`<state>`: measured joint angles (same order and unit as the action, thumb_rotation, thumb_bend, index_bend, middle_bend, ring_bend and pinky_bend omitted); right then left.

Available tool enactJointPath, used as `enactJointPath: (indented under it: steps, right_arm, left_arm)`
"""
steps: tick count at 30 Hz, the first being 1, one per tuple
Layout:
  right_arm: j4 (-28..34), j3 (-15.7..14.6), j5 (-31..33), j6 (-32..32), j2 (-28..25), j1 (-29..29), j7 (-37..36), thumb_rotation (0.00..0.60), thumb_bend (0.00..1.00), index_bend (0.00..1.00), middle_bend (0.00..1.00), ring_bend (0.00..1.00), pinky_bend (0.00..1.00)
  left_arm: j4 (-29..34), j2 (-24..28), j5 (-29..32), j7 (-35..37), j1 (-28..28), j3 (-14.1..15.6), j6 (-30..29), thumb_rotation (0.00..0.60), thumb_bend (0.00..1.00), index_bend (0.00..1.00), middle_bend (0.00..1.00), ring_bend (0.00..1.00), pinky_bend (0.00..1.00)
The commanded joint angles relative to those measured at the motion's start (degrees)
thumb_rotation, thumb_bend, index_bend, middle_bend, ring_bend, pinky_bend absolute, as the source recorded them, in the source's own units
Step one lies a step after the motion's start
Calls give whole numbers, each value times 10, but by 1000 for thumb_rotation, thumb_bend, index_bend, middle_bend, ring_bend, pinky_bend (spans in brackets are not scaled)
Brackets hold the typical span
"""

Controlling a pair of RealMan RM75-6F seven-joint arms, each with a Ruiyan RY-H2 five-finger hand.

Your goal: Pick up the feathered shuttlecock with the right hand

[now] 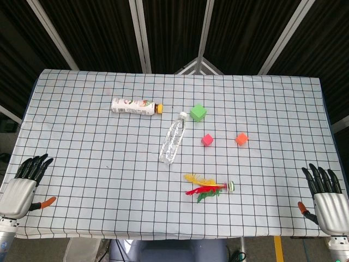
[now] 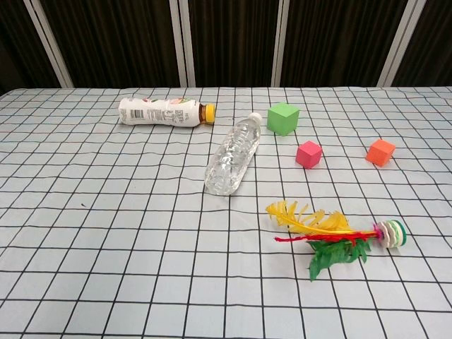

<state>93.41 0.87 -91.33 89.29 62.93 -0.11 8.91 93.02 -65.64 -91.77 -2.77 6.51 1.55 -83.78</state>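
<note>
The feathered shuttlecock (image 1: 210, 187) (image 2: 332, 236) lies on its side on the checked tablecloth, with yellow, red and green feathers pointing left and its round base to the right. My right hand (image 1: 326, 197) rests open at the table's near right corner, well to the right of the shuttlecock and holding nothing. At the near left edge my left hand (image 1: 24, 183) is open too, fingers spread. The chest view shows neither hand.
A clear plastic bottle (image 1: 173, 138) (image 2: 234, 152) lies on its side mid-table. A white labelled bottle (image 1: 136, 106) (image 2: 166, 112) lies behind it. A green cube (image 1: 198, 112) (image 2: 283, 117), a pink cube (image 1: 207, 140) (image 2: 308, 153) and an orange cube (image 1: 241, 139) (image 2: 381, 152) stand beyond the shuttlecock.
</note>
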Motion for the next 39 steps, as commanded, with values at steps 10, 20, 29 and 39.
enactJointPath:
  steps: [10, 20, 29, 39]
  right_arm:
    - [12, 0, -16, -11, -1, 14, -39, 600, 302, 0, 0, 0, 0]
    - [54, 11, -66, -91, 15, 96, -117, 600, 302, 298, 78, 0, 0]
    - [111, 15, -39, -226, 100, 176, -37, 600, 302, 422, 161, 0, 0]
    - [70, 33, 24, -272, 246, 214, 41, 600, 302, 477, 197, 0, 0]
  left_arm:
    - [-1, 0, -1, 0, 0, 0, -1, 600, 0, 0, 0, 0, 0]
    - [0, 0, -1, 1, 1, 0, 1, 600, 0, 0, 0, 0, 0]
    - [3, 1, 4, 2, 2, -1, 5, 600, 0, 0, 0, 0, 0]
    - [3, 4, 6, 10, 2, -1, 7, 600, 0, 0, 0, 0, 0]
